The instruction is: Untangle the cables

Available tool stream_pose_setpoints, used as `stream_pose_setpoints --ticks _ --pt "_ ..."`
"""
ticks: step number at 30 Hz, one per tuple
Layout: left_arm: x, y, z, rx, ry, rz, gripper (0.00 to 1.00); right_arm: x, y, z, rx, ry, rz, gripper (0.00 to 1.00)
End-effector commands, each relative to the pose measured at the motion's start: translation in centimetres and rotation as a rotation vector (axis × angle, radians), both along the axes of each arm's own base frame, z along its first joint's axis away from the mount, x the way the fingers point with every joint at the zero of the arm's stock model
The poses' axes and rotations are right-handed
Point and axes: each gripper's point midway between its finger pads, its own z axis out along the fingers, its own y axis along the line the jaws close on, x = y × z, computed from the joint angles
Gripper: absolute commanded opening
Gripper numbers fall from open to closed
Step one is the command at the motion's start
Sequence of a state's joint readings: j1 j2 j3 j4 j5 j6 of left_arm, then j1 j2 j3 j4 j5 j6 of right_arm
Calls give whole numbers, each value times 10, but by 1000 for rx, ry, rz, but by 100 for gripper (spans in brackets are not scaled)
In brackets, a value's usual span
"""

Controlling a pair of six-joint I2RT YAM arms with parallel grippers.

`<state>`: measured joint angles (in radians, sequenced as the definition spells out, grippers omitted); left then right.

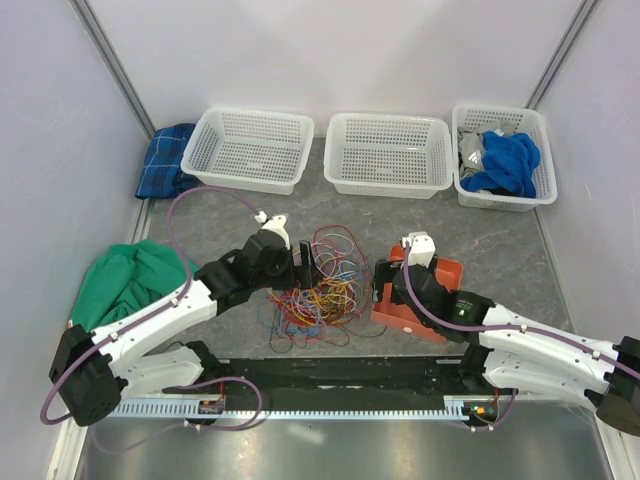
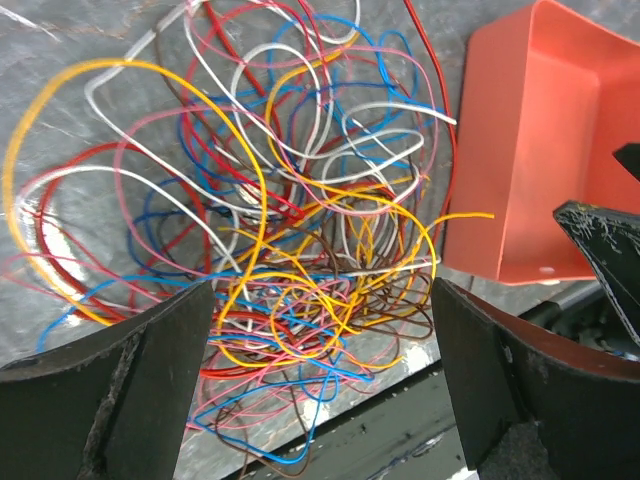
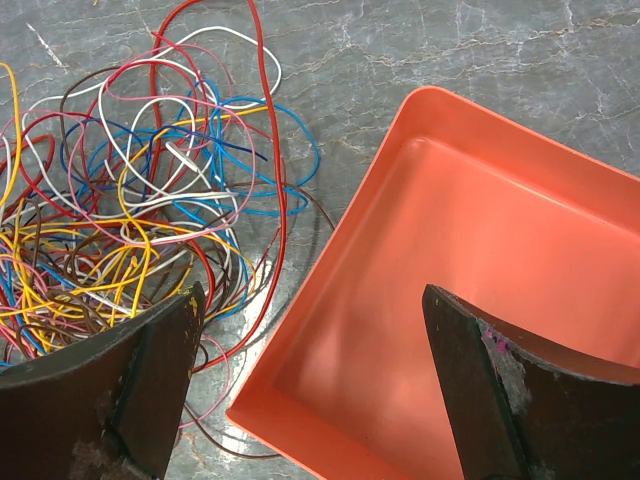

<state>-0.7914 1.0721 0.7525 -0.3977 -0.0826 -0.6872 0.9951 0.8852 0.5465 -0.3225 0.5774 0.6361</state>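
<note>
The cables lie in one tangle of red, yellow, blue, white, pink and brown wires on the grey table between the two arms. From the left wrist, the cables spread below and ahead of my left gripper, which hangs open above the tangle's near edge with nothing between its fingers. My right gripper is open too, hovering over the near left corner of an orange tray; the cables lie to its left. From above, the left gripper and right gripper flank the tangle.
The orange tray sits right of the tangle. Three white baskets line the back: two hold nothing, the right one holds blue and grey cloth. A green cloth and a blue plaid cloth lie left. A black strip borders the near edge.
</note>
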Motion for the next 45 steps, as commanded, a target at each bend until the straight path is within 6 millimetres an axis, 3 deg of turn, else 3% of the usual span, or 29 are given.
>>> stream_pose_setpoints --ticks 1,10,13,14,17,20,24,25,27,28,29,30,32,33,39,43,45 --pt "-6 -15 11 -153 -2 -4 96 1 5 5 37 -9 3 98" --pt "-7 -8 -38 -95 125 102 86 1 6 4 35 -6 4 98" --pt "-3 -9 -50 -49 147 107 65 1 6 5 35 -6 6 98" --pt "-2 -10 -56 -28 159 106 46 1 7 6 37 -7 6 98" --pt "3 -13 -51 -19 147 98 14 2 8 8 40 -10 9 98" --pt "8 -12 -29 -44 91 100 2 1 9 12 43 -12 17 98" --pt "13 -10 19 -64 -6 72 2 3 11 22 51 -31 28 98" --pt "17 -12 44 -87 -59 56 2 5 14 29 55 -41 34 98" --pt "16 -10 66 -89 -97 32 2 6 16 38 61 -59 42 98" --pt "19 -11 92 -110 -149 16 2 8 18 48 81 -74 41 98" --pt "17 -10 98 -101 -149 3 2 9 21 54 90 -86 53 98" --pt "19 -12 121 -119 -194 -13 2 9 23 63 112 -102 62 98" --pt "17 -10 135 -112 -208 -27 2 9 32 81 172 -135 98 98" --pt "19 -11 153 -123 -244 -37 2 7 34 92 202 -160 120 98" --pt "23 -8 193 -117 -321 -53 2 -3 57 141 357 -291 274 97" --pt "25 -13 198 -114 -326 -70 2 -7 77 165 437 -356 362 96" --pt "26 -17 197 -115 -316 -84 2 -6 89 162 443 -348 395 96"
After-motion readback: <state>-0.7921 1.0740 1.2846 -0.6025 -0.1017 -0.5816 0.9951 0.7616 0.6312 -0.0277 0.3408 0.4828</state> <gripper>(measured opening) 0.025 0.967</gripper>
